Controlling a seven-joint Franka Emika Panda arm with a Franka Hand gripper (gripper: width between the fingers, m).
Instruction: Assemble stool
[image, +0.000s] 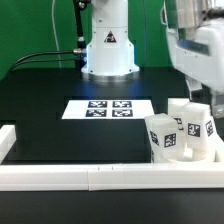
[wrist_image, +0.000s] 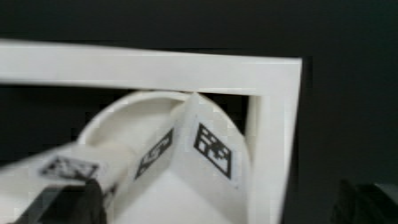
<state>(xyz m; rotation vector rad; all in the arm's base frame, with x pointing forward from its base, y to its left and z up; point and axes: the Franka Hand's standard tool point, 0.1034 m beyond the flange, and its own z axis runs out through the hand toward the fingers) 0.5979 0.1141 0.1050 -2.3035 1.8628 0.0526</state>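
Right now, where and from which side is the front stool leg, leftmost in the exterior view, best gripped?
Grip the leg across its blocky tagged top, coming straight down from above. It stands upright, with the white rail in front and other legs close beside, so a sideways approach is probably blocked.

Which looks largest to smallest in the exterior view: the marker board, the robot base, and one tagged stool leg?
1. robot base
2. marker board
3. stool leg; it sits nearest the camera, so its true size is likely smaller than it looks.
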